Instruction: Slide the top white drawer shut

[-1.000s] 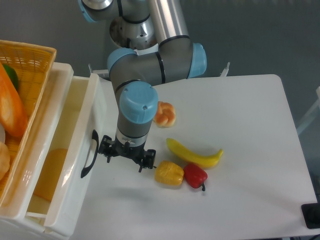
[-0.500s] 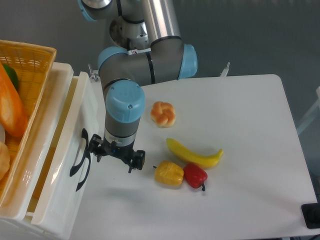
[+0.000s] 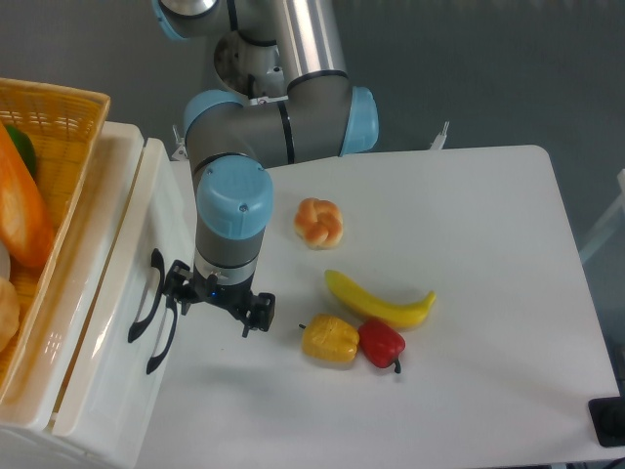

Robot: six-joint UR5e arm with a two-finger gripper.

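Note:
The top white drawer is pushed almost fully into the cabinet at the left, and none of its inside shows. Its curved black handle sits on the flat front. The lower drawer's like handle shows just below and right of it. My gripper points down at the table right beside the drawer front. It is open and empty, and its left fingertip is against the front, next to the top handle.
A yellow wicker basket with orange and green items sits on the cabinet top at the far left. On the white table lie a bun, a banana, a yellow pepper and a red pepper.
My gripper has moved left against the drawer front. The top drawer has slid left from wide open to almost fully shut, which uncovered the lower handle.

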